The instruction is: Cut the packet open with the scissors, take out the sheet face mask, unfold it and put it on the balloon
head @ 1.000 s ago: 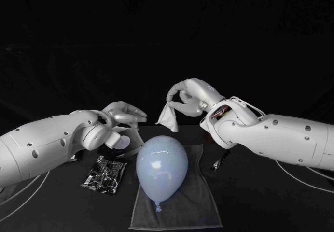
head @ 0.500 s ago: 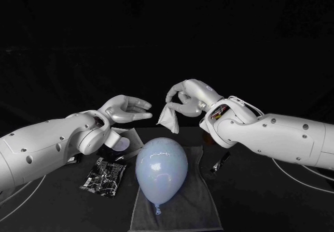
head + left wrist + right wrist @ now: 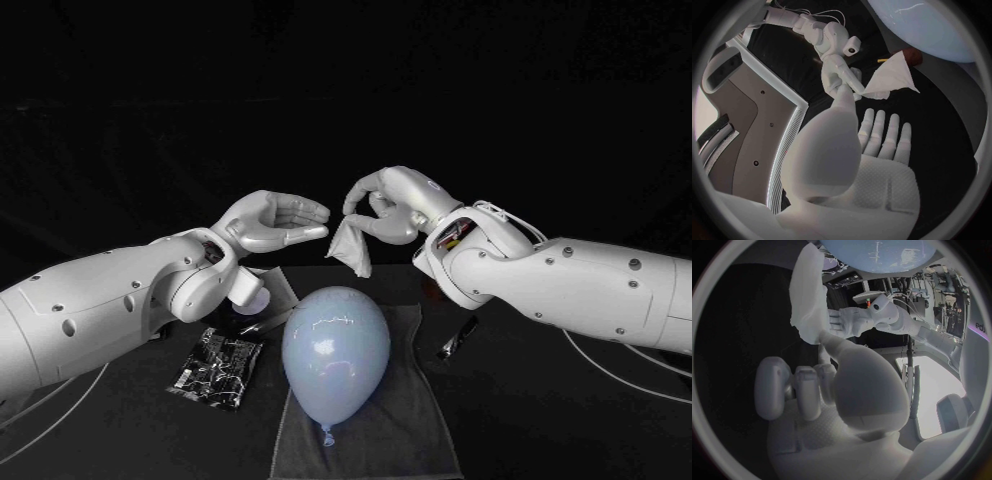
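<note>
Mask out and dangling, second hand alongside

We had our right hand (image 3: 378, 205) pinching the folded white sheet face mask (image 3: 351, 248) by its top so it hung free below the fingers, just past the pale blue balloon (image 3: 336, 350), probably so the other hand could peel it open. Our left hand (image 3: 281, 220) sat right beside it, empty, fingers loosely apart; we couldn't tell if it touched. The slim dark thing (image 3: 454, 340) below the right wrist was too murky to name.

No text, label or number can be read; white print on the packet (image 3: 216, 365) is too small to be made out.
</note>
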{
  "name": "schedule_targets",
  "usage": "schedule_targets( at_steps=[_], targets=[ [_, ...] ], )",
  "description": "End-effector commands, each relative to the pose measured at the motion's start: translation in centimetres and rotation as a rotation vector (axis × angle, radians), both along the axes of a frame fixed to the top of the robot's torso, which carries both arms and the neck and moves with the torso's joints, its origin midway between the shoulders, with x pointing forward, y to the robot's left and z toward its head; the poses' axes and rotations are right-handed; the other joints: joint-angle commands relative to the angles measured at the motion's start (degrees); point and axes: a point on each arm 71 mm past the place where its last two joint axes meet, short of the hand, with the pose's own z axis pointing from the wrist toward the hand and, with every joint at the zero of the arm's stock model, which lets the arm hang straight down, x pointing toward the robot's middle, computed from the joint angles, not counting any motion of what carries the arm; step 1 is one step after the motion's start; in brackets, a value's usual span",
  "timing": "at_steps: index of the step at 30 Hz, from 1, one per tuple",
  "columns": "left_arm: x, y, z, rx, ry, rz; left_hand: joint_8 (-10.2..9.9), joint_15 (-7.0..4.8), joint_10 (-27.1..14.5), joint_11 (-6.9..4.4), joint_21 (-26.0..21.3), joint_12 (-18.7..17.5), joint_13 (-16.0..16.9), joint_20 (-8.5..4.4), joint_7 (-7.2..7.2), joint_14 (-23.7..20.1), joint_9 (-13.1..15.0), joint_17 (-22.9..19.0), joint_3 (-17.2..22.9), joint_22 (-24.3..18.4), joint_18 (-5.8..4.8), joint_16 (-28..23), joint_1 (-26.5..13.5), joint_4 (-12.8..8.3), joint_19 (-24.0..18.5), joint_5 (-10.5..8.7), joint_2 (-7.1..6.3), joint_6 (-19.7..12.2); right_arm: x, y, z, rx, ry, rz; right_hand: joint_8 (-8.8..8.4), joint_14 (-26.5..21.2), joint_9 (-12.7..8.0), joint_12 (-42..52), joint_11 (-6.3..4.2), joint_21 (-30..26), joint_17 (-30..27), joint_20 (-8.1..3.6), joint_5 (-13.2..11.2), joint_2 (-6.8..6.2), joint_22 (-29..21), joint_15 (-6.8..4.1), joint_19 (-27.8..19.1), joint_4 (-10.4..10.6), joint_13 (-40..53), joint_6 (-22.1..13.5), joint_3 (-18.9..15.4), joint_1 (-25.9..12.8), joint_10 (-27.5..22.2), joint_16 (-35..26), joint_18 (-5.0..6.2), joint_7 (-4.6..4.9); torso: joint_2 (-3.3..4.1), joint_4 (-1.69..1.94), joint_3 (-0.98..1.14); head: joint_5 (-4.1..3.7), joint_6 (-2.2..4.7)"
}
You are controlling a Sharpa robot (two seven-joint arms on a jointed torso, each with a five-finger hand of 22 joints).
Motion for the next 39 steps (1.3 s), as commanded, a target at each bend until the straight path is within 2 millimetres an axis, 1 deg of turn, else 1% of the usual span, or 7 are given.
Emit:
schedule_targets(
  at_steps=[1, 5, 9, 11, 13, 27, 39],
  targets=[
    [-0.2, -0.7, 0.0, -0.008, 0.006, -0.050, -0.2, -0.44, 0.9, 0.25, 0.2, -1.5, -0.1, -0.03, 0.74, 2.1, -0.2, -0.5, -0.5, 0.3, 0.75, -1.1, -0.3, 0.0, 2.8, 0.06, 0.19, -0.1, -0.2, 0.2, 0.1, 0.013, 0.000, 0.009, 0.22, 5.9, 0.1, 0.3, -0.28, 0.0, 15.1, -0.24, 0.4, -0.04, 11.7, -0.30, 1.8, 0.0, 11.5, 0.3, 0.4, -0.4, 3.2, 0.3, -0.51, 0.00, -0.01, 0.06, 0.08, 0.07, 0.19],
    [0.0, -1.0, 0.0, 0.002, 0.009, -0.032, -0.3, -1.58, 3.0, 0.26, 2.8, -3.5, 0.0, -0.13, 0.88, 7.9, -0.4, -0.8, -0.5, 1.2, 2.87, -2.5, 0.3, -0.1, 13.4, 0.07, 0.99, 0.0, -0.3, 0.3, 0.2, 0.019, 0.000, 0.014, 0.22, 5.9, 0.1, 0.3, -0.28, 0.0, 15.1, -0.24, 0.4, -0.04, 11.7, -0.30, 1.8, 0.0, 11.5, 0.3, 0.4, -0.4, 3.2, 0.3, -0.51, 0.00, 0.04, -0.06, 0.04, 0.03, 0.27],
    [0.0, -1.4, -0.2, 0.029, 0.010, -0.034, 1.1, -2.73, 7.5, 0.50, 4.0, -3.5, 0.2, -0.24, 1.02, 14.6, 0.0, -0.2, -0.6, 1.5, 5.17, -2.2, 1.1, -0.3, 17.9, 0.08, 2.17, 2.6, -0.4, 0.4, 0.2, 0.026, -0.002, 0.014, 0.22, 5.9, 0.1, 0.3, -0.28, 0.0, 15.1, -0.24, 0.4, -0.04, 11.7, -0.30, 1.8, 0.0, 11.5, 0.3, 0.4, -0.4, 3.2, 0.3, -0.51, 0.00, 0.06, 0.00, 0.02, 0.00, 0.21],
    [-0.1, -1.7, -0.3, 0.044, 0.012, -0.044, 2.0, -4.22, 11.4, -0.44, 4.5, -3.2, 0.3, -0.24, 0.53, 19.0, 0.3, 0.6, -1.4, 1.6, 6.42, -1.8, 1.1, -0.4, 20.6, 0.08, 2.78, 4.7, -0.5, 0.4, 0.2, 0.028, -0.003, 0.013, 0.23, 5.9, 0.1, 0.4, -0.28, 0.0, 15.1, -0.24, 0.4, -0.06, 11.7, -0.31, 1.8, 0.0, 11.5, 0.3, 0.5, -0.4, 3.2, 0.3, -0.52, 0.00, 0.08, 0.03, 0.01, -0.08, 0.22],
    [-0.1, -1.9, -0.4, 0.057, 0.015, -0.050, 2.4, -5.02, 13.9, -1.38, 4.9, -3.2, 0.4, -0.47, 0.21, 21.7, 0.4, 1.1, -2.0, 1.6, 6.65, -1.6, 1.1, -0.3, 22.4, 0.07, 3.29, 5.7, -0.5, 0.5, 0.2, 0.030, -0.003, 0.013, 0.23, 5.9, 0.1, 0.4, -0.28, 0.0, 15.1, -0.24, 0.4, -0.06, 11.7, -0.31, 1.8, 0.0, 11.5, 0.3, 0.5, -0.4, 3.2, 0.3, -0.52, 0.00, 0.11, 0.02, -0.01, -0.11, 0.25],
    [-0.1, -2.7, -1.3, 0.098, 0.048, -0.055, 1.9, -5.51, 18.6, -1.89, 4.1, -9.5, 0.1, -1.65, 0.27, 24.9, -0.3, 1.9, -4.5, 1.0, 6.74, -7.2, 5.2, -0.6, 27.4, 0.11, 6.71, 7.5, -0.6, 1.1, 0.4, 0.041, -0.013, 0.024, 0.25, 5.9, 0.1, 0.3, -0.28, 0.0, 15.1, -0.24, 0.4, -0.09, 11.7, -0.31, 1.8, -0.1, 11.5, 0.2, 0.5, -0.4, 3.2, 0.3, -0.51, 0.00, 0.08, 0.09, -0.03, -0.22, -0.05],
    [0.1, -3.0, -1.5, 0.094, 0.081, -0.037, -1.4, -3.49, 16.1, 0.18, 1.3, -16.2, -0.1, -1.09, 2.41, 21.9, -2.3, 0.4, -6.5, 0.9, 6.70, -13.8, 3.2, -0.2, 27.3, 0.10, 6.33, 3.6, -0.7, 1.9, 0.3, 0.045, -0.009, 0.041, 0.27, 5.9, 0.1, 0.4, -0.28, 0.0, 15.1, -0.25, 0.4, -0.11, 11.7, -0.31, 1.8, -0.1, 11.5, 0.2, 0.6, -0.4, 3.2, 0.3, -0.50, 0.00, 0.03, 0.01, 0.00, -0.18, -0.12]
  ],
)
